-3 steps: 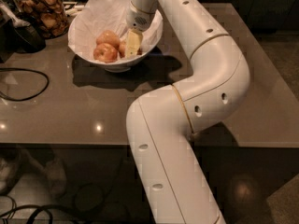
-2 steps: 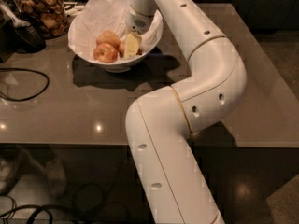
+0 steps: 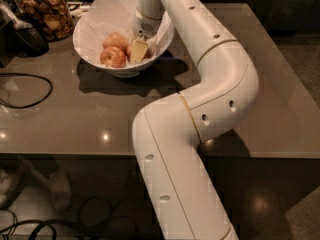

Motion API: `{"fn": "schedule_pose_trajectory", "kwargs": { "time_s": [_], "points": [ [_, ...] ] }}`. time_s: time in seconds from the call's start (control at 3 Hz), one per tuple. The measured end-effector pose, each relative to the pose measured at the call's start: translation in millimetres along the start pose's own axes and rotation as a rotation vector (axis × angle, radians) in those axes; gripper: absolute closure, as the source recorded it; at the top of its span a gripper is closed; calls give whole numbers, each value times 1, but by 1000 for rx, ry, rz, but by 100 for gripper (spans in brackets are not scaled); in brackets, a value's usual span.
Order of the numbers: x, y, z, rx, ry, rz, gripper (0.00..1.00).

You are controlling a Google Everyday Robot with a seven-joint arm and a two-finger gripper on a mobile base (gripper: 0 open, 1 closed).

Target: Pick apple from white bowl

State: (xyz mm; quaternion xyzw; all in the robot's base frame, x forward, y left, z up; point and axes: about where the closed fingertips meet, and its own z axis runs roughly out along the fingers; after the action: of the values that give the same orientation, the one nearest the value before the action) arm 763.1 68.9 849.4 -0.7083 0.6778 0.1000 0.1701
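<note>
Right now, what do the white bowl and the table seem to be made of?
White bowl: perhaps glazed ceramic, smooth white wall. Table: perhaps polished stone or laminate, mirroring light spots. The end effector sits inside the bowl, beside the apples.

grey-brown glossy table (image 3: 90, 124), small light spots reflected near its front edge. glass jar (image 3: 44, 10) of brown snacks at far left corner, upright. black rounded object (image 3: 29, 38) just beside jar's base, kind unclear. thin black cable (image 3: 26, 90) looped on left tabletop. more dark cables (image 3: 30, 227) on the floor, lower left.
</note>
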Motion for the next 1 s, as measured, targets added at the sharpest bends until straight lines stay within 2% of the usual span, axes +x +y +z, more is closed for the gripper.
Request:
{"fn": "schedule_pose_trajectory", "kwargs": {
  "time_s": [0.33,0.67,1.0],
  "points": [
    [-1,0,1,-2,0,-4,39],
    [-1,0,1,-2,0,-4,57],
    [-1,0,1,-2,0,-4,80]
  ]
}}
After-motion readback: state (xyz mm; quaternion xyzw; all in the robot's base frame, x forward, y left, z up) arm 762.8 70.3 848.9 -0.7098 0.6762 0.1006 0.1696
